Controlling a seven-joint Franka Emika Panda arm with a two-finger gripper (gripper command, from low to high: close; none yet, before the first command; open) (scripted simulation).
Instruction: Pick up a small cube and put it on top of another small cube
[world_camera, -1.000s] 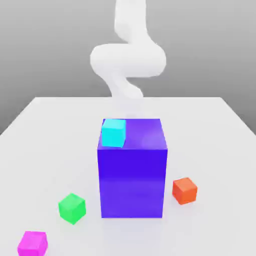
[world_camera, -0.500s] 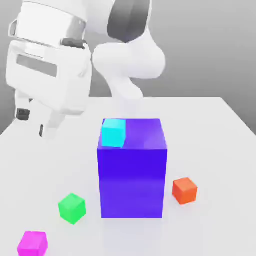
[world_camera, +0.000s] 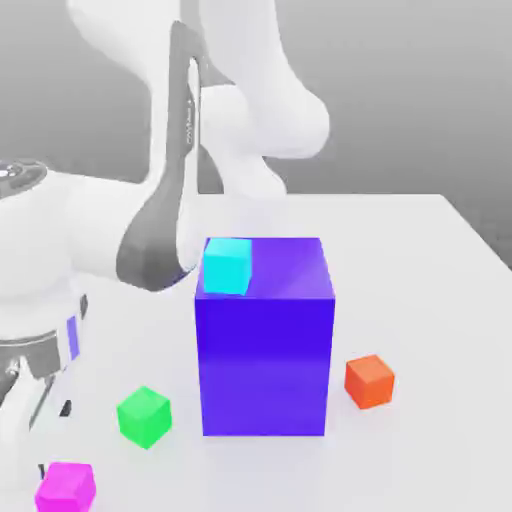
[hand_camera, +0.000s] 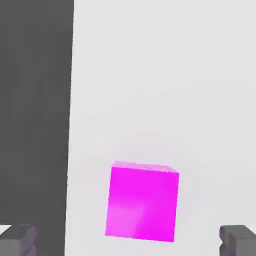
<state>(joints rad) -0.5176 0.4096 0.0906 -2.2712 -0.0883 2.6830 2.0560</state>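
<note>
hand view shows the gripper (hand_camera: 128, 240) spread wide around the magenta cube (hand_camera: 142, 202).

The arm (world_camera: 250, 100) is glossy white with rounded links, dark grey bands at its joints, and a claw (hand_camera: 128, 240) with grey fingers (hand_camera: 239, 239).

Bare table (world_camera: 420, 300) rings the magenta cube (world_camera: 66, 487) (green cube (world_camera: 144, 416) nearest), nothing touching it.

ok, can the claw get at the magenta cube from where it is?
Probably yes. In the hand view the magenta cube lies on bare table between the open claw fingers, nothing beside it. The green cube sits apart.
</note>
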